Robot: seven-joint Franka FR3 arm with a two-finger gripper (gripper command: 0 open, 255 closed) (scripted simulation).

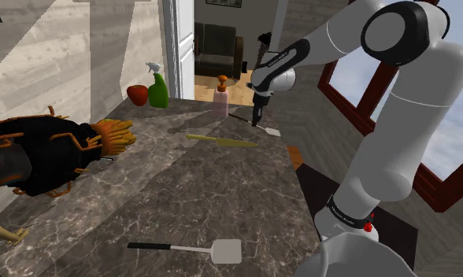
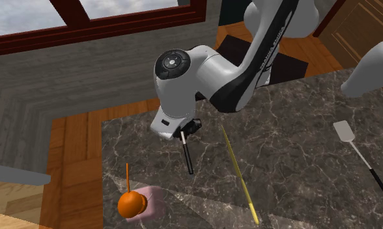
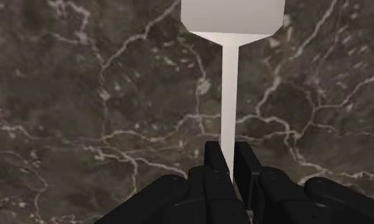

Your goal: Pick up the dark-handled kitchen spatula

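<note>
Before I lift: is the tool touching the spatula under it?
Touching. In the wrist view the tool clasps the spatula by its pale shank, fingers pressed against both sides.

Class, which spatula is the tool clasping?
The spatula beside the pink pump bottle; the tool grips its shaft. The other spatula lies untouched.

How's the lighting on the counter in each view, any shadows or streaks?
Shoulder view: pale and dark bands slant across the counter. Second exterior view: a paler streak runs beside the soap dispenser. Wrist view: flat light, no shadow under the spatula in the gripper.
</note>
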